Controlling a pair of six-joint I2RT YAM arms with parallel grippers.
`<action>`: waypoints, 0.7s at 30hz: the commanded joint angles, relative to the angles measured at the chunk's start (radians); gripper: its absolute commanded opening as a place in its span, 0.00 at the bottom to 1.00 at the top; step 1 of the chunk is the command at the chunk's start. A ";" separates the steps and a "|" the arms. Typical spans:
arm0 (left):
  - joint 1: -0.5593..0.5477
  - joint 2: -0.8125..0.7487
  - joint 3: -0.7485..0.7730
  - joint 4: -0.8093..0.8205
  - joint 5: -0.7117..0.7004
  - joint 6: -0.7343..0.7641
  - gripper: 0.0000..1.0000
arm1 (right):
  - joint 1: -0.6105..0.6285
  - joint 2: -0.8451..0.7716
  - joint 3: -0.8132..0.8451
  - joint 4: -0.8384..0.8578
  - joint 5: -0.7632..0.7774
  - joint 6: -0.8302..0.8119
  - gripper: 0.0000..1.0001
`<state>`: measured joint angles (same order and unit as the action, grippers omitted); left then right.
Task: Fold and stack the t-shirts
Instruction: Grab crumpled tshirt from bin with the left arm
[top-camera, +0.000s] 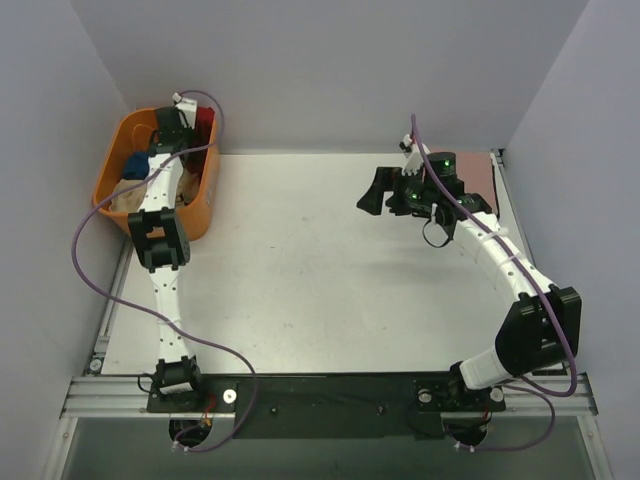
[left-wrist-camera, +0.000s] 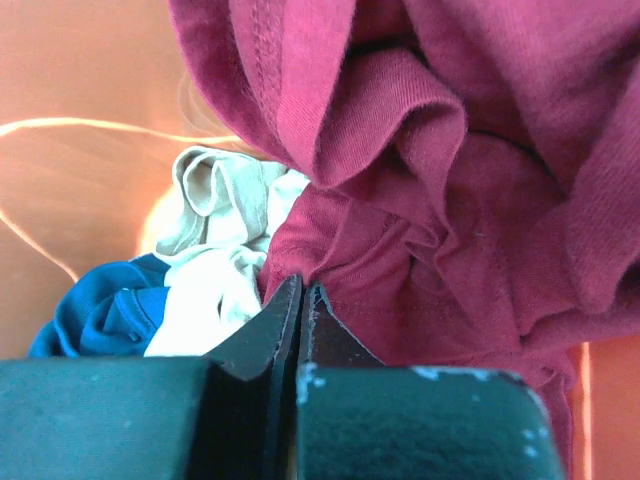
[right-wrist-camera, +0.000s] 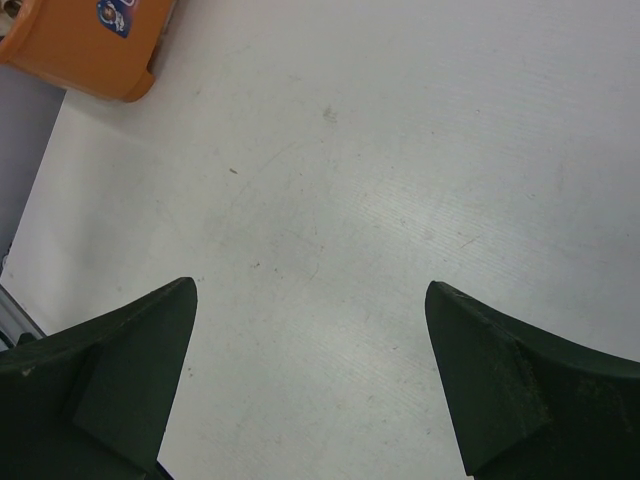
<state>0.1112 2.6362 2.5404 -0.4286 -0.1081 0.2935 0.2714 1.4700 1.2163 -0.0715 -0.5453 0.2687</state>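
Observation:
A dark red t-shirt (left-wrist-camera: 440, 180) lies bunched in the orange basket (top-camera: 205, 200) at the table's far left; it shows as a red patch (top-camera: 205, 124) in the top view. My left gripper (left-wrist-camera: 302, 285) reaches down into the basket, shut, its tips pinching a fold of the red cloth where the wrinkles converge. Beside it lie a beige t-shirt (left-wrist-camera: 215, 190) and a blue one (left-wrist-camera: 100, 315). My right gripper (top-camera: 385, 195) hovers open over the bare table (right-wrist-camera: 330, 180) a little right of the middle, nothing between its fingers.
The basket's corner (right-wrist-camera: 90, 45) shows at the top left of the right wrist view. A dusty pink cloth (top-camera: 484, 180) lies at the table's far right edge behind the right arm. Grey walls close in on three sides.

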 joint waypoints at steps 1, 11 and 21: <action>0.001 -0.074 0.061 0.076 0.019 -0.020 0.00 | 0.009 0.010 0.046 -0.007 -0.010 -0.011 0.92; 0.010 -0.317 0.169 0.051 0.108 -0.047 0.00 | 0.029 -0.007 0.035 0.002 -0.028 -0.020 0.92; 0.005 -0.619 0.323 -0.016 0.252 -0.119 0.00 | 0.066 -0.091 0.064 0.021 -0.028 -0.017 0.91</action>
<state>0.1154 2.2131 2.7346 -0.4957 0.0326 0.2260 0.3119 1.4578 1.2194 -0.0788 -0.5568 0.2596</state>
